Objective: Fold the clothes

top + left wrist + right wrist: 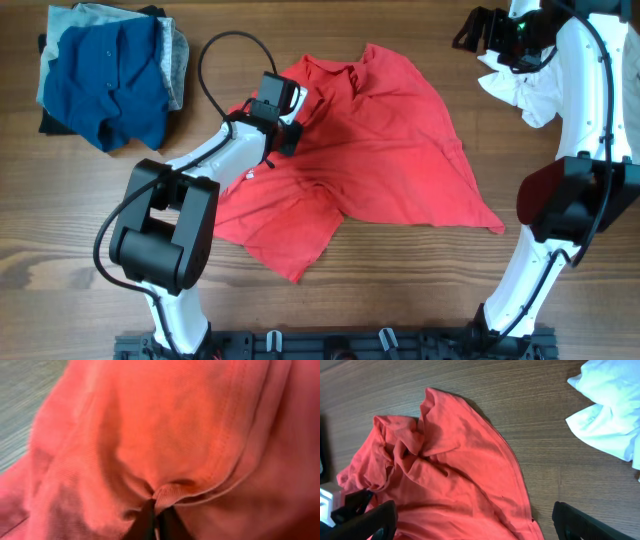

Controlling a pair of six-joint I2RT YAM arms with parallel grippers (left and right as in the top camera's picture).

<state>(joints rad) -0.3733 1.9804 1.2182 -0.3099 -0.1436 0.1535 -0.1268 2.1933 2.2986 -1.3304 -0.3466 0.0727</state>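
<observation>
From overhead, the red T-shirt [390,150] lies rumpled across the middle of the tabletop [400,290], with our left hand [288,130] down on it not far from the collar. Our right hand [478,32] hovers well apart, beside the white garment [520,95]. At the left wrist, the left hand [155,522] is pinched tight on a ridge of red fabric. At the right wrist, the right hand [470,527] gapes wide, holding nothing. We judge a low, slow lift best, drawing the cloth flat before we fold
</observation>
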